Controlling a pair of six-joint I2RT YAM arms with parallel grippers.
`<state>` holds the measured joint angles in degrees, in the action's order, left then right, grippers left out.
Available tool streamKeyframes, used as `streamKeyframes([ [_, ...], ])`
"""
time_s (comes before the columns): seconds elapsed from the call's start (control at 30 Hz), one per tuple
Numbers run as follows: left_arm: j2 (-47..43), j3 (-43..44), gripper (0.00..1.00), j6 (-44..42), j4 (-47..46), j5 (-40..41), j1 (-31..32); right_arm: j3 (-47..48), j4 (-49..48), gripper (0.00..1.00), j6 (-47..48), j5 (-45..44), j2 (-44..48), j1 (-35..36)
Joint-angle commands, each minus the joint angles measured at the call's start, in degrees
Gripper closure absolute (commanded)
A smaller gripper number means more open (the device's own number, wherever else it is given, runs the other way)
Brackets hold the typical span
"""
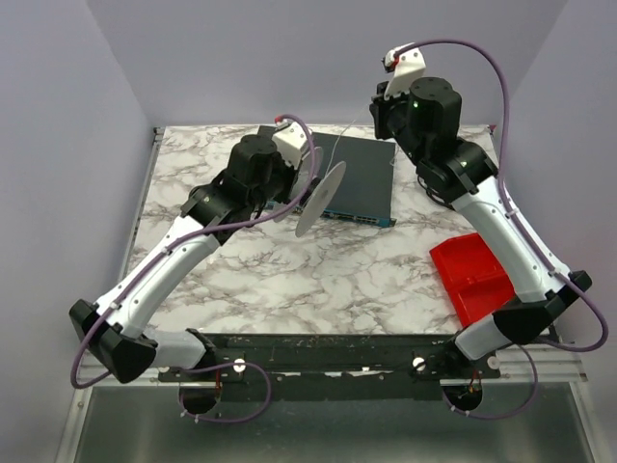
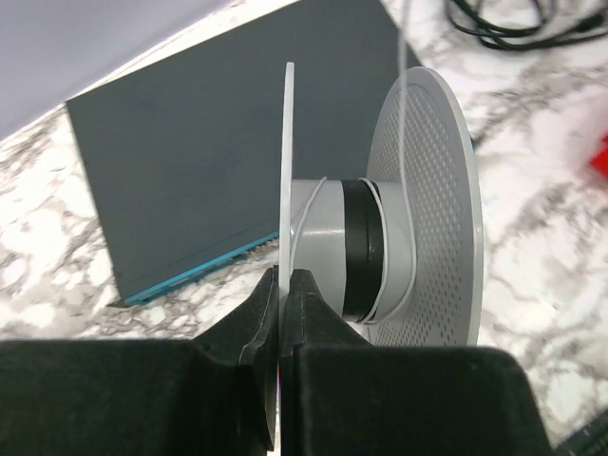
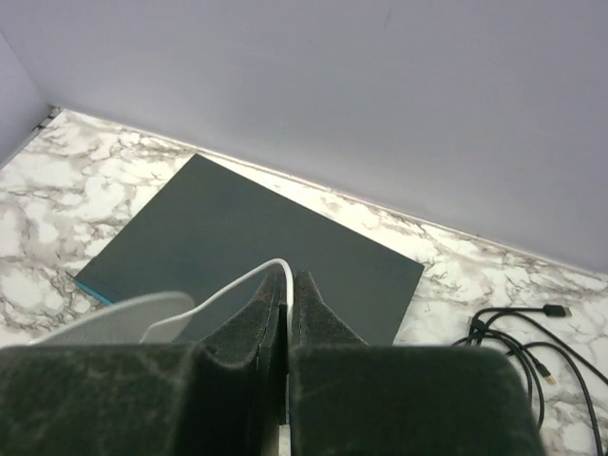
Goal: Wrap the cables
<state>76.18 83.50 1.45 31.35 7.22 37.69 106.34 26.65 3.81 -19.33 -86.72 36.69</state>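
One thin white wire (image 3: 233, 283) rises off a grey spool (image 2: 328, 242) in a smooth arch and ends between the fingers of the right tool (image 3: 289, 280), which is clenched on it. The jaws stand pressed together with only the wire between them. A few turns of the same wire lie around the spool's hub, beside a black band, and one strand runs straight up past the perforated flange.

The left tool (image 2: 283, 280) is clamped on the spool's other flange, the thin plain one, gripping its lower rim edge-on. It holds the spool with its axis roughly level.

A flat dark box (image 1: 359, 178) with a teal edge lies on the marbled surface (image 1: 289, 270) toward the back wall. In the top view the spool (image 1: 321, 198) sits over the left part of the box's teal edge, disc tilted. The right tool hangs raised above the box's far right corner, so the wire spans across the box top.

A red tray (image 1: 474, 275) lies to the right of the box and nearer the arm bases, well apart from it and close under the right arm. Thicker black cords (image 3: 518, 337) with plugs lie loosely coiled on the surface to the right of the box, apart from both tools. Nothing lies between the spool and the right tool except the box below the wire.
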Motion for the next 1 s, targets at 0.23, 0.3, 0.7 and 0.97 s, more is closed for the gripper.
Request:
streamKeyframes([
  [0.23, -13.9, -5.8, 1.0, 4.5, -8.7, -17.9, 0.1, -9.3, -6.4, 0.99, -9.2, 18.5, -3.7, -12.5],
  [0.3, -15.3, -5.4, 1.0, 8.8, -10.1, -19.0, -1.2, -13.5, -8.7, 0.99, -11.6, 22.4, -2.9, -14.1],
  [0.7, -17.1, -1.0, 1.0, 31.0, -15.0, -13.3, -7.6, -41.9, -31.2, 0.99, -26.8, 43.1, 4.7, -14.7],
  [0.97, -16.9, -0.7, 1.0, 35.3, -20.6, -5.5, -4.9, -57.0, -61.7, 0.98, -47.1, 58.3, 5.9, -14.5],
])
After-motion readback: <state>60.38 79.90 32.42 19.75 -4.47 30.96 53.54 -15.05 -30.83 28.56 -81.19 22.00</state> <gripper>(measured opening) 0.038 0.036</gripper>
